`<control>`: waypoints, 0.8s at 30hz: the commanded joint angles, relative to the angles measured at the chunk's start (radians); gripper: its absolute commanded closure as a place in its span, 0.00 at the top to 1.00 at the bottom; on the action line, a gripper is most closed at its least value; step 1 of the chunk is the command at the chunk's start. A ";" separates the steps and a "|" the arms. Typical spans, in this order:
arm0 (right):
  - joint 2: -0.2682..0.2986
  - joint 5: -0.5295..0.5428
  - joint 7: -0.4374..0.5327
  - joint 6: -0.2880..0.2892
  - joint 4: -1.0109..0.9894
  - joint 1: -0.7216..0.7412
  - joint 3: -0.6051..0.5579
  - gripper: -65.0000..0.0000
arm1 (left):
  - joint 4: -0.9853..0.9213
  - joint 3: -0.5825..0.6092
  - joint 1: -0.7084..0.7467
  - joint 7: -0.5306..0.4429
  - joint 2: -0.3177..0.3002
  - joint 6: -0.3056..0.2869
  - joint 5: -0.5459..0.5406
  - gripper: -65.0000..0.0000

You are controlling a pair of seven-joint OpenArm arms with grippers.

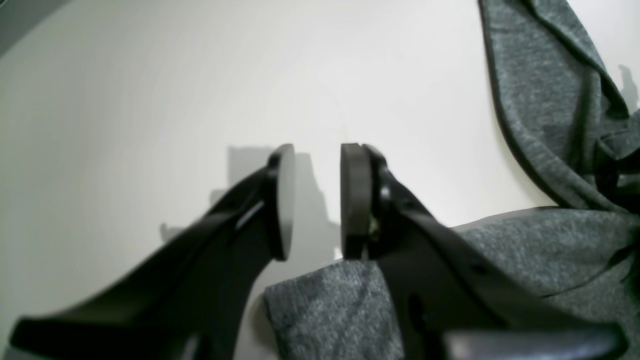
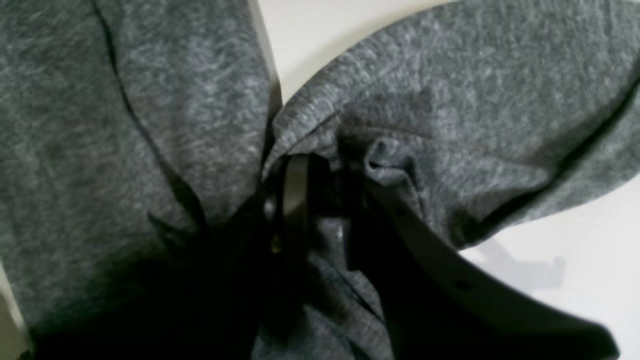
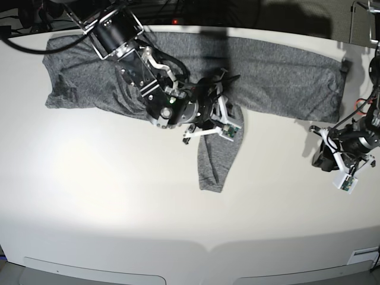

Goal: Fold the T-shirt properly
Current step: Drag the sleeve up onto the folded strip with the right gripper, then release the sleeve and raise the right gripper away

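The heather-grey long-sleeved knit T-shirt (image 3: pixel 261 74) lies spread across the white worktop (image 3: pixel 119 202). The right pincer (image 2: pixel 320 190) opens above its bunched fabric; the left pincer (image 1: pixel 317 200) hangs spread, empty.

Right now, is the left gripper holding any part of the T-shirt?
No. In the left wrist view the left gripper stands open over bare table, with the T-shirt lying off to the side, not between its pads.

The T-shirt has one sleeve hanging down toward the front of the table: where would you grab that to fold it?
Probably at the cuff end of the T-shirt sleeve, coming from above: it lies flat on the table, free on three sides, so its edge can be pinched and carried back over the body.
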 commanded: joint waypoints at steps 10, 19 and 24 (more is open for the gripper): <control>-0.005 0.006 0.020 -0.021 0.140 0.023 0.197 0.26 | 0.014 -0.009 -0.021 -0.031 -0.017 0.002 -0.006 0.24; -0.004 0.006 -0.025 -0.089 0.206 0.022 0.560 0.40 | 0.014 -0.009 -0.029 -0.026 0.059 -0.001 -0.168 0.24; 0.022 0.060 -0.050 -0.088 0.259 0.021 0.800 0.40 | 0.014 -0.008 -0.045 -0.027 0.255 -0.002 -0.166 0.29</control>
